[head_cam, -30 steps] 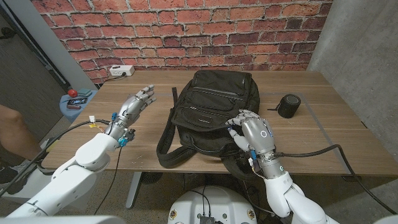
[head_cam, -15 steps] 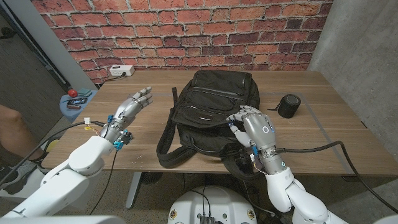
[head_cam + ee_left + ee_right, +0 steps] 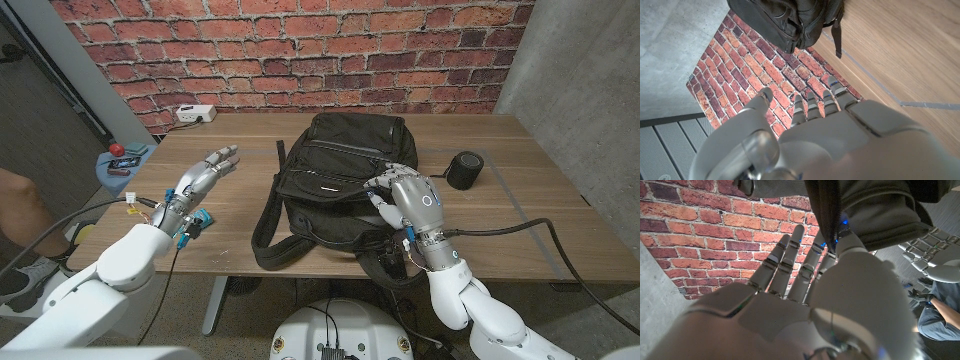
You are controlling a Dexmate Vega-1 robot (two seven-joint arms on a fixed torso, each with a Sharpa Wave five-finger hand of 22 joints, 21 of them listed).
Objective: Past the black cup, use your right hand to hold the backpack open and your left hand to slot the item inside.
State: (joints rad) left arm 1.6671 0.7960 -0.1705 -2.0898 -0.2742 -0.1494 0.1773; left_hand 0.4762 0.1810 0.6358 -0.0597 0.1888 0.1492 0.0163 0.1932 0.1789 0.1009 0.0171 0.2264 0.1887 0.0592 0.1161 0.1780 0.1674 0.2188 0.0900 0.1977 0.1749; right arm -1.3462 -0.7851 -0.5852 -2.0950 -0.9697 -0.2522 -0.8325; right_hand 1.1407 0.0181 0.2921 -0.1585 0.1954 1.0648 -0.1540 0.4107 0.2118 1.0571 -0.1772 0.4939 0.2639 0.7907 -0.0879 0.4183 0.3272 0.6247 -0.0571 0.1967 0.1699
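Centrally on the bench (image 3: 520, 215) lies the backpack (image 3: 340, 170), front flap unzipped. Right hand (image 3: 408, 195) grips the flap's edge; grasp on fabric: holding. Left hand (image 3: 200, 178) hovers released, fingers extended, carrying nothing. Judgement: early stage; opening under way, insertion remains. Black cup (image 3: 463, 170) stands right of the pack; power strip (image 3: 195, 114) at far left.

Wooden table (image 3: 530, 215) runs up to brick wall. Black backpack (image 3: 335, 165) lies flat at centre, straps trailing toward near edge. Black cup (image 3: 463, 170) stands just right of it, apart. White power strip (image 3: 196, 114) lies at far left corner by wall.
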